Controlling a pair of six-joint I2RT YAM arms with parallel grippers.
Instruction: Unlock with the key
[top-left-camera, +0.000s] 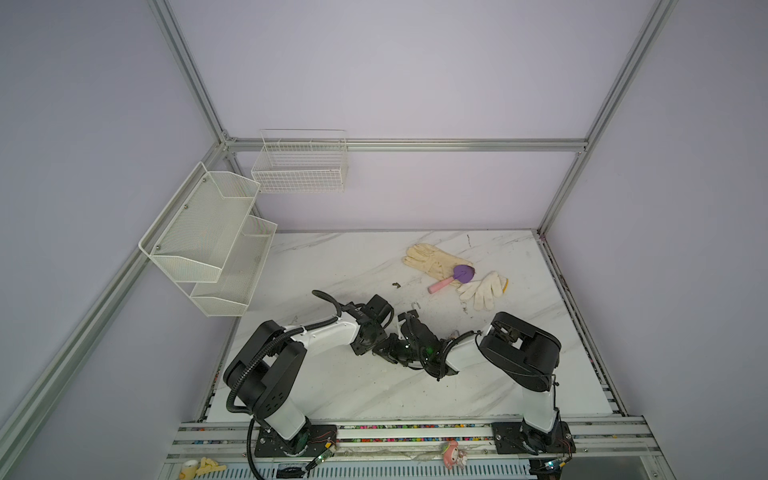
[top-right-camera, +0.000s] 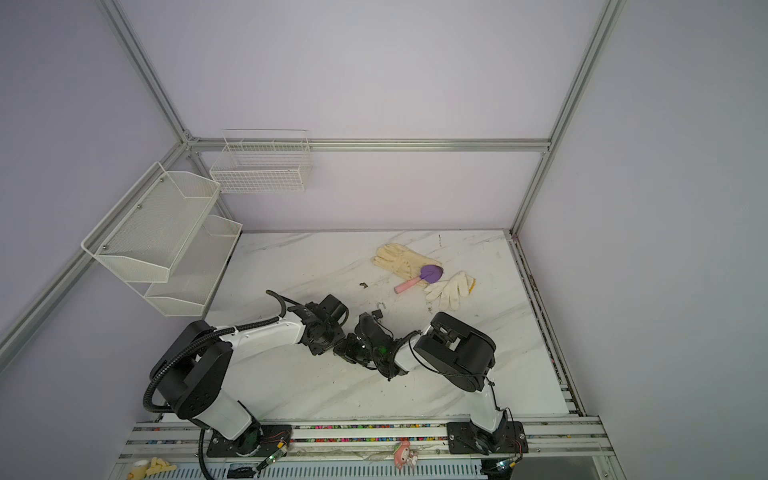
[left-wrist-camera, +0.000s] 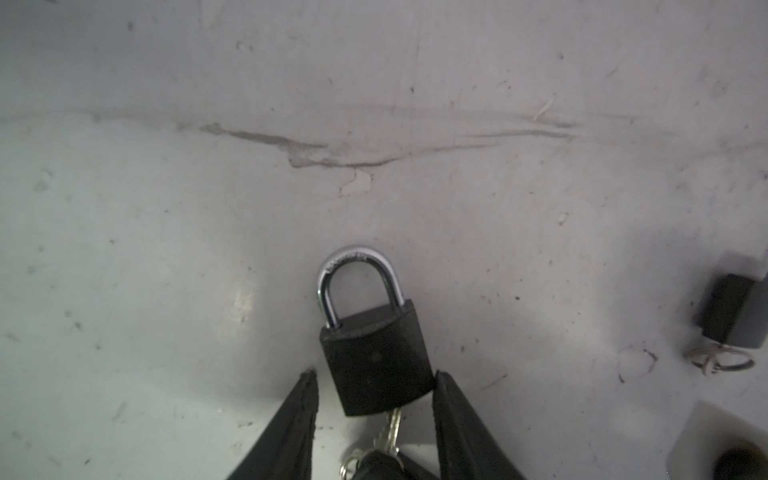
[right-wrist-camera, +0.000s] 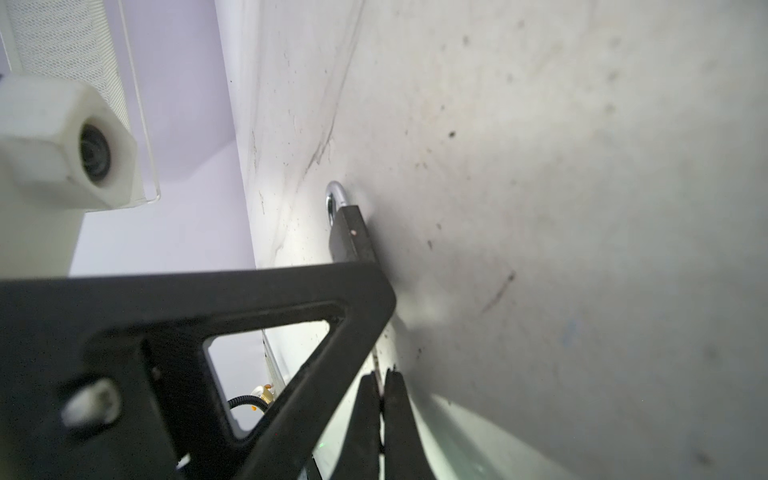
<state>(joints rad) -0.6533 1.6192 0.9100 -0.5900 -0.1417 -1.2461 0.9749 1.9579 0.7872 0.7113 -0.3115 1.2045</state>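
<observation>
A black padlock (left-wrist-camera: 374, 361) with a silver shackle (left-wrist-camera: 359, 266) lies flat on the marble table (left-wrist-camera: 166, 249). My left gripper (left-wrist-camera: 376, 376) is open around the lock's lower body: one finger (left-wrist-camera: 446, 399) touches its corner, the other stands apart. A silver key (left-wrist-camera: 392, 428) sits in the lock's bottom. My right gripper (right-wrist-camera: 380, 374) is shut on the key and turned on its side; its fingertips (left-wrist-camera: 380, 461) show between the left fingers. In both top views the grippers meet mid-table, with this lock hidden beneath them.
A second black padlock (left-wrist-camera: 727, 316) with a key ring (left-wrist-camera: 723, 363) lies near the right wrist. Two gloves (top-left-camera: 432, 259) (top-left-camera: 484, 289) and a purple trowel (top-left-camera: 455, 277) lie at the back right. A mesh shelf (top-left-camera: 208, 241) and wire basket (top-left-camera: 299, 166) hang on the left.
</observation>
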